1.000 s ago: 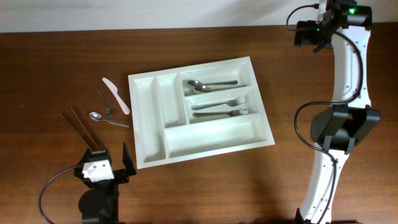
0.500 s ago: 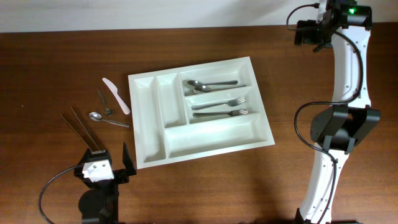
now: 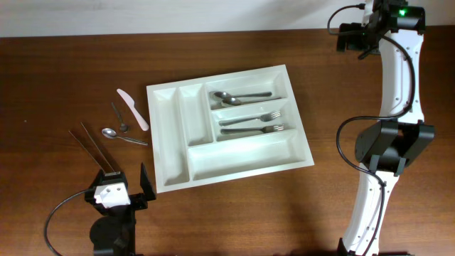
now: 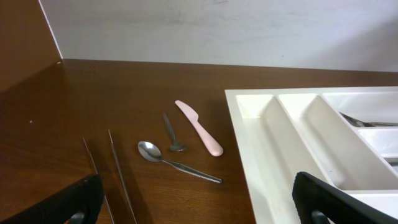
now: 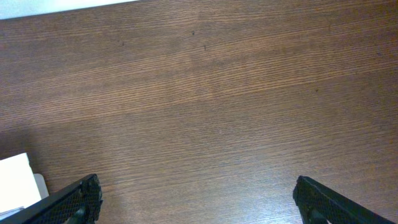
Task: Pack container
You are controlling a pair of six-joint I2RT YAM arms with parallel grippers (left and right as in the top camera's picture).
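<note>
The container [image 3: 173, 142], a white five-compartment tray, lies mid-table. Two spoons [image 3: 234, 95] lie in its top long compartment and two forks [image 3: 252, 123] in the middle one; the other compartments show bare. Left of it on the table lie a pink knife [image 3: 133, 109], a small dark spoon [image 3: 119, 117], a silver spoon [image 3: 122, 136] and two chopsticks [image 3: 94, 148]. My left gripper [image 4: 199, 202] is open and empty, near the front edge, facing these; the tray [image 4: 273, 155] is at its right. My right gripper [image 5: 196, 199] is open and empty over bare wood at far right.
A white wall edge runs along the table's far side [image 3: 178, 18]. The right arm's elbow is at the right of the tray. A white corner of the container [image 5: 15, 177] shows at the lower left of the right wrist view.
</note>
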